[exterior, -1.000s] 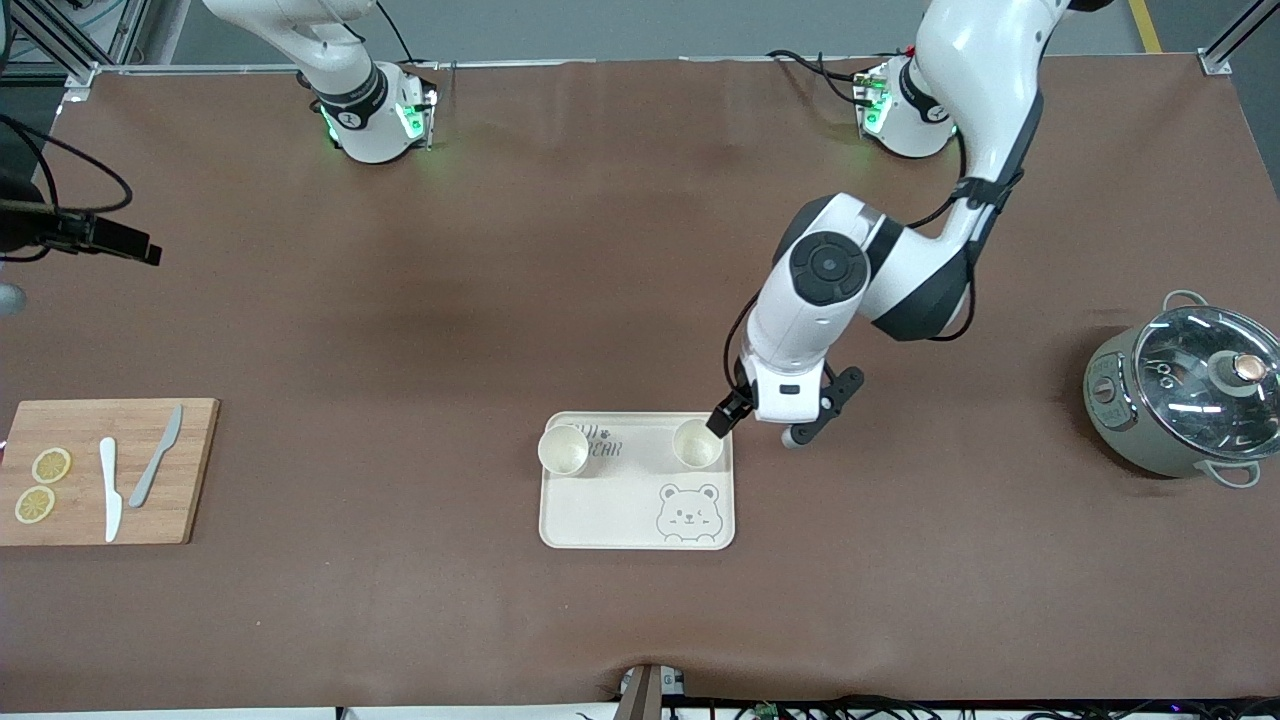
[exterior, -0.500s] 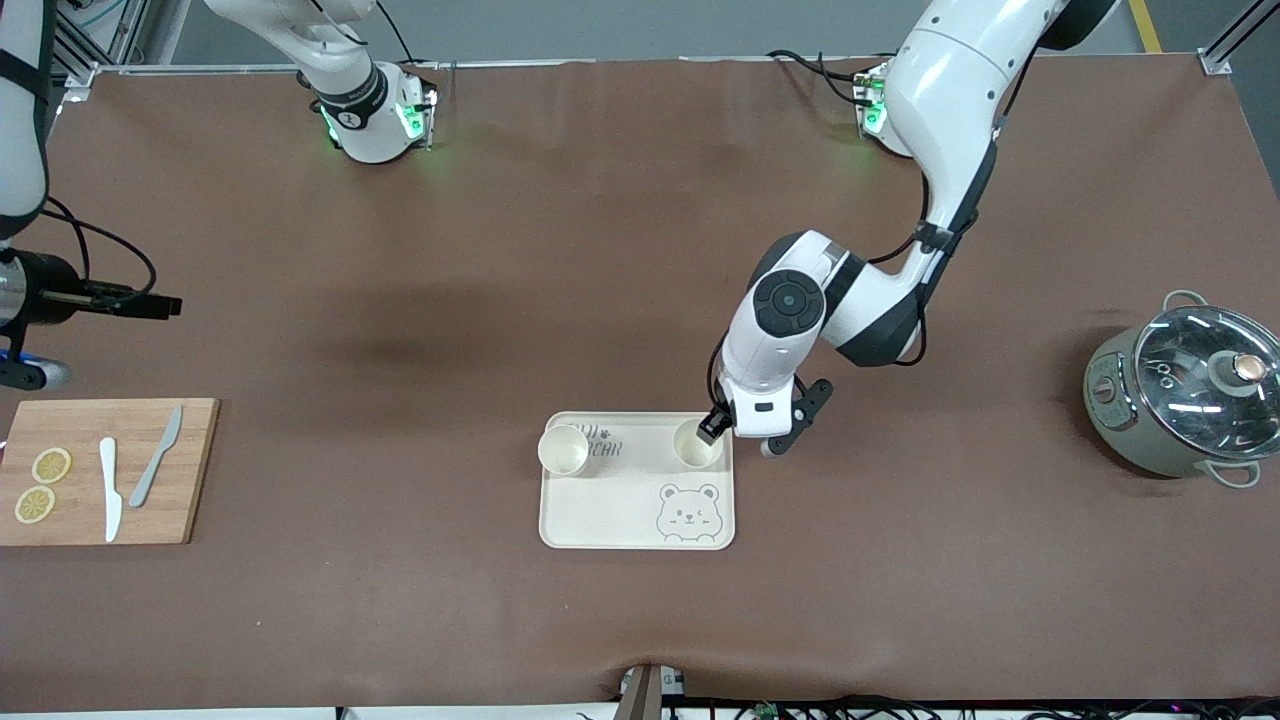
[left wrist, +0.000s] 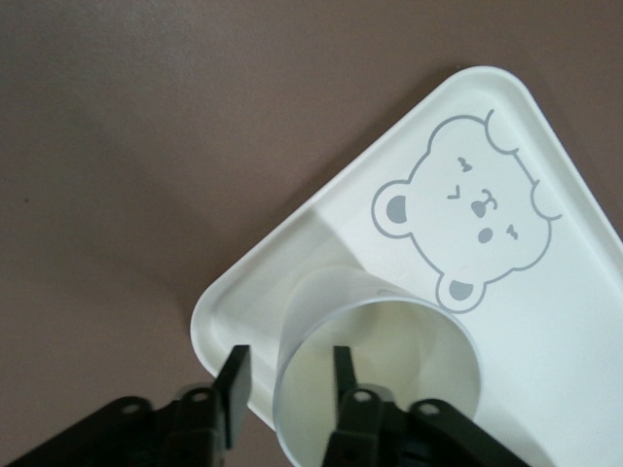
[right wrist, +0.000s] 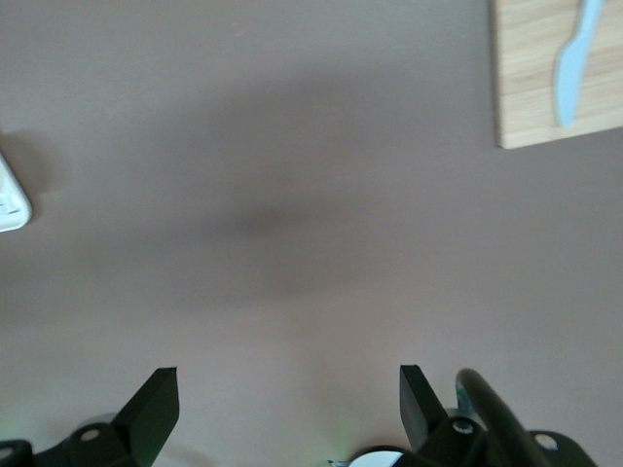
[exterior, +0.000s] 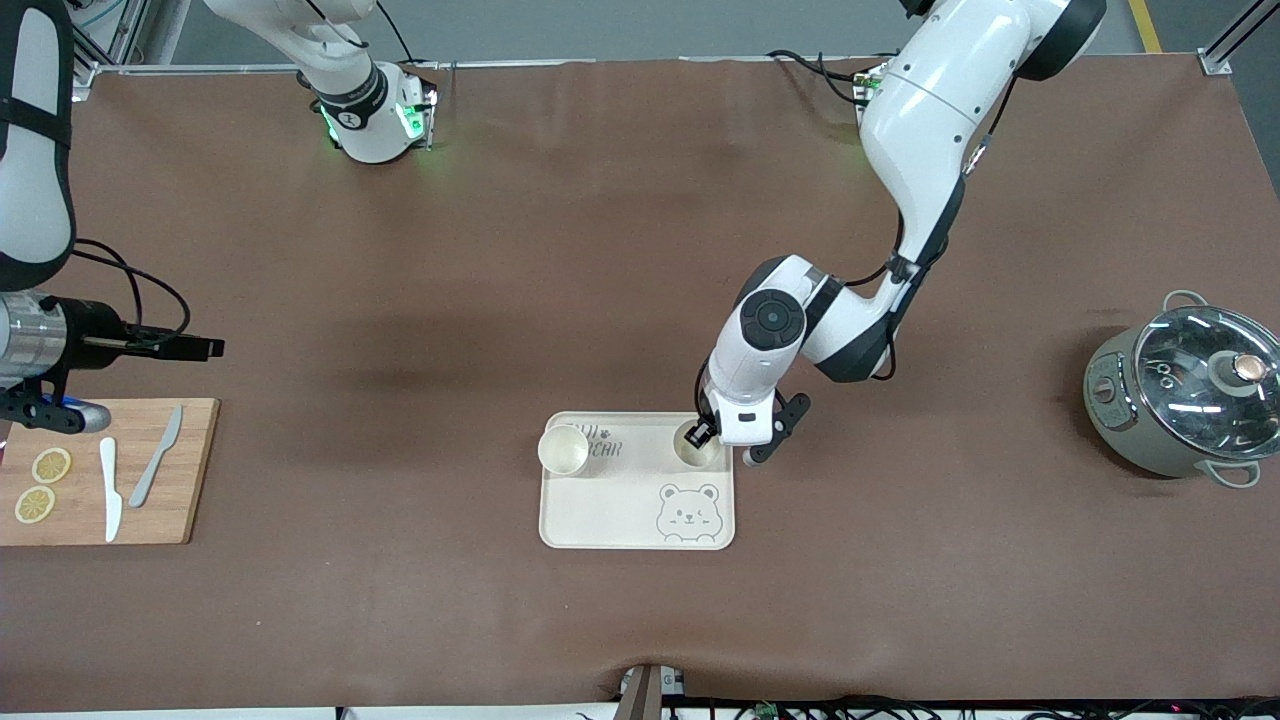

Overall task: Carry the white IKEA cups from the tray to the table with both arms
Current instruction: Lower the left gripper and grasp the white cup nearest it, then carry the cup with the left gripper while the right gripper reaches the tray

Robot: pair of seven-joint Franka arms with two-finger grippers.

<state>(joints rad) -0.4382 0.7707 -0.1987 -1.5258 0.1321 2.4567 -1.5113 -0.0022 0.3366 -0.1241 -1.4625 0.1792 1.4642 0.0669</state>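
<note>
A cream tray [exterior: 600, 520] with a bear print lies mid-table and carries two white IKEA cups. One cup [exterior: 563, 450] stands free in the tray corner toward the right arm's end. My left gripper [exterior: 703, 434] is down on the other cup [exterior: 692, 452], one finger [left wrist: 343, 375] inside it and one [left wrist: 235, 381] outside. The jaws straddle the wall of that cup [left wrist: 389, 341], and a gap shows at each finger. My right gripper [right wrist: 289, 401] hangs wide open and empty over bare table beside the cutting board.
A wooden cutting board [exterior: 85, 420] at the right arm's end holds lemon slices [exterior: 50, 465], a white knife [exterior: 110, 490] and a grey knife [exterior: 155, 468]. A pot with a glass lid [exterior: 1185, 400] stands at the left arm's end.
My left gripper has come down over the cup's rim and its jaws have narrowed round the wall. My right arm has swung in from the table's end toward the cutting board.
</note>
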